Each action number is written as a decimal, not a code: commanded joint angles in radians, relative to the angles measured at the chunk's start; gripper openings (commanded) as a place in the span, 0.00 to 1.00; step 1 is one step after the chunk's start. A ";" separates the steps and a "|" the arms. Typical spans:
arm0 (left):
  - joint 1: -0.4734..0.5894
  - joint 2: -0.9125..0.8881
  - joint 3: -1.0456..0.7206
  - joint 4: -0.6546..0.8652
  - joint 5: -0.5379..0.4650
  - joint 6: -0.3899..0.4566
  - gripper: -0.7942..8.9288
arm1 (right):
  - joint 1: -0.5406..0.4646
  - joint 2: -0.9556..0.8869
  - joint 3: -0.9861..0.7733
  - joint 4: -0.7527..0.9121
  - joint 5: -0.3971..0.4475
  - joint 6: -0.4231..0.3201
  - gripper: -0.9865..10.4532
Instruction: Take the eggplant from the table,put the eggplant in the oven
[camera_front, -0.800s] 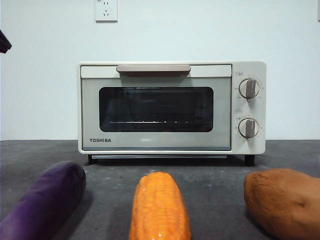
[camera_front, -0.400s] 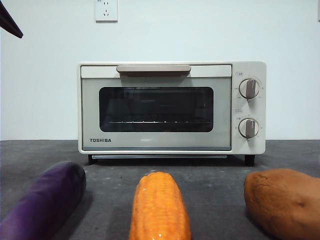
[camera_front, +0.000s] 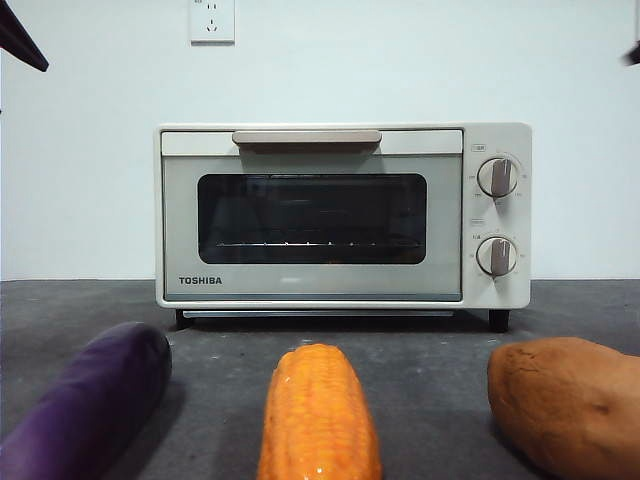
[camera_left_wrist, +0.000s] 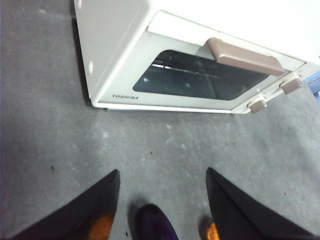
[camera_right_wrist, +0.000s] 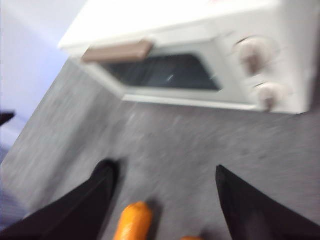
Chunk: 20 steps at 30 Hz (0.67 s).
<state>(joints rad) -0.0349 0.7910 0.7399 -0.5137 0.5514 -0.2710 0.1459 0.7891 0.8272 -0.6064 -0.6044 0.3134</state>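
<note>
The dark purple eggplant lies on the grey table at the front left, in front of the cream Toshiba oven, whose door is shut. In the left wrist view my left gripper hangs high over the table, open, with the eggplant's end showing between its jaws far below. My right gripper is also open and empty, high above the corn cob, in a blurred picture. Only black arm tips show in the front view, one at the top left corner and one at the right edge.
An orange-yellow corn cob lies at the front centre and a brown-orange sweet potato at the front right. The oven's beige handle and two knobs face me. A wall socket sits above.
The black tip at the top left rose a second ago and has since held. A small dark tip has newly entered at the upper right edge. Eggplant, corn and sweet potato have not moved.
</note>
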 joint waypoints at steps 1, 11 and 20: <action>-0.001 0.006 0.021 0.031 -0.008 0.016 0.36 | 0.152 0.087 0.069 -0.014 0.050 0.024 0.38; -0.001 0.006 0.021 0.049 -0.023 0.043 0.09 | 0.683 0.449 0.328 -0.123 0.387 0.094 0.38; 0.010 0.006 0.021 0.092 -0.145 0.044 0.09 | 0.926 0.888 0.481 -0.094 0.474 0.129 0.44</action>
<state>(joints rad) -0.0277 0.7910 0.7399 -0.4328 0.4065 -0.2451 1.0592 1.6642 1.2842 -0.7055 -0.1349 0.4286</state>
